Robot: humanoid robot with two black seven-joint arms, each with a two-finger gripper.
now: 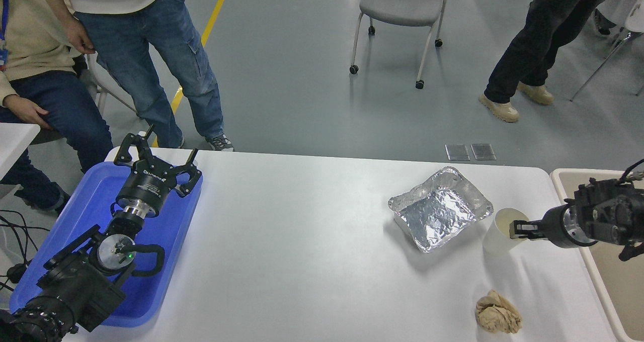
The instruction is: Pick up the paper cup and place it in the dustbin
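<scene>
The paper cup [499, 232] stands upright on the white table, just right of the foil tray, its cream inside showing. My right gripper [518, 229] comes in from the right edge, low and pointing steeply down, with its tip at the cup's right rim. It shows edge-on, so I cannot tell whether it grips the rim. The dustbin [583, 171], beige with a pale cream rim, sits off the table's right end, under my right wrist. My left gripper [156, 150] is parked open over the blue tray at the lower left.
A crinkled foil tray [440, 208] lies left of the cup. A crumpled brown paper ball [498, 312] lies near the front edge. The blue tray [83, 201] is at the left. People stand and sit beyond the table; a grey chair [402, 2] is behind.
</scene>
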